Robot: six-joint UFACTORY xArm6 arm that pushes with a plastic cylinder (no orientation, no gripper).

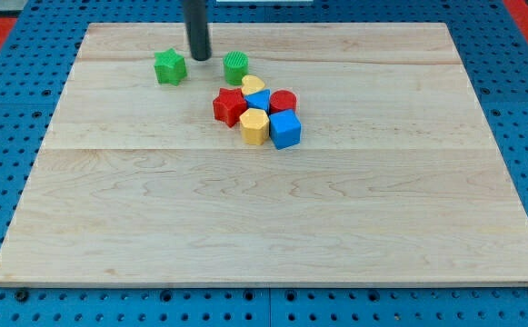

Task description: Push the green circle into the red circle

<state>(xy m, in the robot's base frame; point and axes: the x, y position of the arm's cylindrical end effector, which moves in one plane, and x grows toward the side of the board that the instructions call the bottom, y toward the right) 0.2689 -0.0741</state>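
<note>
The green circle (235, 67) stands on the wooden board near the view's top, a little left of centre. The red circle (283, 102) sits lower and to the right of it, in a tight cluster of blocks. A yellow heart (253, 86) lies between the two. My tip (198, 56) is on the board just left of the green circle, with a small gap between them. A green star (169, 67) lies just left of the tip.
The cluster also holds a red star (230, 105), a blue block (259, 100), a yellow block (254, 127) and a blue cube (285, 130). The board (264, 218) ends at a blue pegboard surround.
</note>
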